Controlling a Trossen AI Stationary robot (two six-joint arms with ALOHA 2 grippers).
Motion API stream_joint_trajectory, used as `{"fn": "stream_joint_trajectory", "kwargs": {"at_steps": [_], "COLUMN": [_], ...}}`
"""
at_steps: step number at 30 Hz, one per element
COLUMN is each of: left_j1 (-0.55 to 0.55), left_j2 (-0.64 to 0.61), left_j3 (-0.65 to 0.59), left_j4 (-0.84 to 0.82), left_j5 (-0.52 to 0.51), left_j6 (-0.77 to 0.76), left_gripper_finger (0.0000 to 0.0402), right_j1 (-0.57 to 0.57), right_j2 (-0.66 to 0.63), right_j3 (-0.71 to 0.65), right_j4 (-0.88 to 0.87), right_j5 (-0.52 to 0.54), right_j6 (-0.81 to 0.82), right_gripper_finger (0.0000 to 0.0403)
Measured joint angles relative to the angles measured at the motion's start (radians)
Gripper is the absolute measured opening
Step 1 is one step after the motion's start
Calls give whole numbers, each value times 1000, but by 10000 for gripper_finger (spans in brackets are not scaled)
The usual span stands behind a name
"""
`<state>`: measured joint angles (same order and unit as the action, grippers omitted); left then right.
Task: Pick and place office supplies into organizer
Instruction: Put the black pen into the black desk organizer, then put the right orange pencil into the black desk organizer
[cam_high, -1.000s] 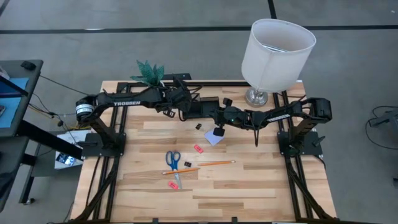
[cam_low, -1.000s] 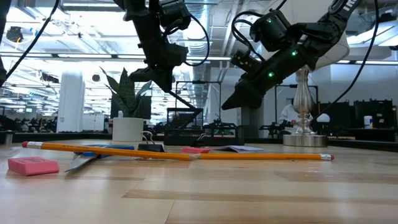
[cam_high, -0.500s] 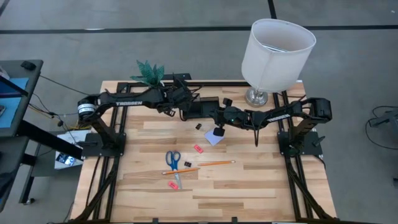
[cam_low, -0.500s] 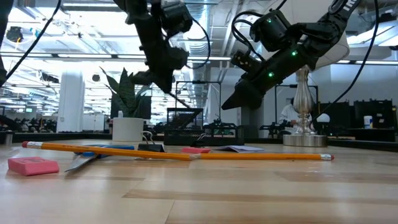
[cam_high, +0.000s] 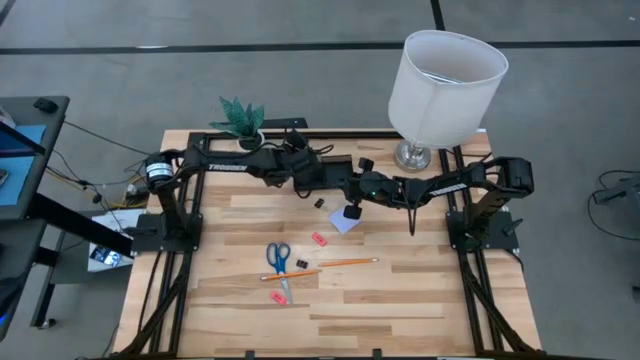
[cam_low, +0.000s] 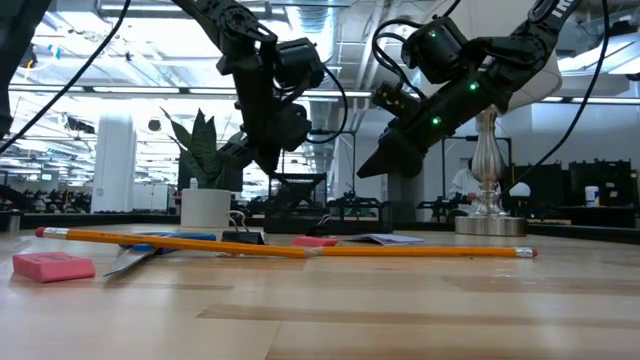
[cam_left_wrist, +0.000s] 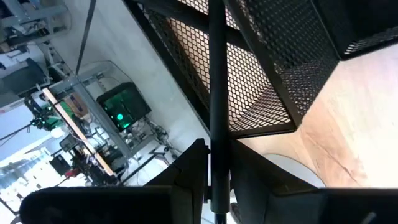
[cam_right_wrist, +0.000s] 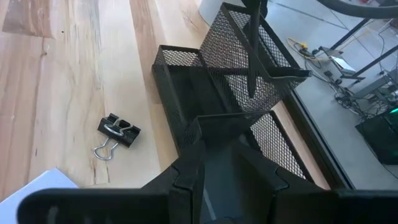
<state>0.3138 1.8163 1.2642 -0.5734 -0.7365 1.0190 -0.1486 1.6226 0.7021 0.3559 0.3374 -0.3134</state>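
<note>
The black mesh organizer (cam_right_wrist: 180, 74) stands at the table's far middle, also visible in the high view as the organizer (cam_high: 322, 174). My left gripper (cam_high: 297, 172) reaches it from the left, shut on a black pen (cam_right_wrist: 252, 50) whose lower end stands inside the taller cup section (cam_right_wrist: 245, 62). My right gripper (cam_high: 347, 187) comes from the right and is shut on the organizer. On the table lie blue-handled scissors (cam_high: 279, 257), an orange pencil (cam_high: 346, 262), pink erasers (cam_high: 319, 239), a pale note pad (cam_high: 346, 224) and a black clip (cam_right_wrist: 118, 132). My left gripper pinches the pen's shaft (cam_left_wrist: 217, 134) between its two fingers, which slant down toward the organizer. The pen runs on beyond the fingertips, tilted, its far end inside the mesh cup. My right gripper is closed on the rim of a low mesh wall (cam_right_wrist: 258, 121) at the organizer's right side, slanting down from the table's right. The organizer stands on the table.
A tall lamp with a white shade (cam_high: 445, 80) stands at the far right, a potted plant (cam_high: 240, 118) at the far left. A second pencil (cam_high: 296, 272) and an eraser (cam_high: 278, 297) lie by the scissors. Bare wood shows toward the near edge.
My left gripper has sunk and reached farther toward the organizer, tipping and rolling a little, still shut on the pen. The pen has gone down with it toward the cup section. My right gripper has kept still.
</note>
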Motion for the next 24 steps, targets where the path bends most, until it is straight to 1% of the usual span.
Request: {"fn": "stream_joint_trajectory", "kwargs": {"at_steps": [8, 11, 17, 21, 24], "left_j1": [0, 0, -7, -15, -21], "left_j2": [-2, -3, -2, -2, -2], "left_j3": [-1, -1, -2, -2, -2], "left_j4": [9, 9, 9, 11, 12], "left_j5": [13, 18, 24, -8, -47], "left_j6": [13, 12, 10, 9, 7], "left_gripper_finger": [62, 79, 125, 150, 161], "right_j1": [0, 0, 0, 0, 0], "right_j2": [0, 0, 0, 0, 0], "right_j3": [0, 0, 0, 0, 0], "right_j4": [-4, -4, -4, -4, -4], "right_j5": [0, 0, 0, 0, 0], "right_j6": [0, 0, 0, 0, 0], "right_gripper_finger": [75, 75, 75, 75, 75]}}
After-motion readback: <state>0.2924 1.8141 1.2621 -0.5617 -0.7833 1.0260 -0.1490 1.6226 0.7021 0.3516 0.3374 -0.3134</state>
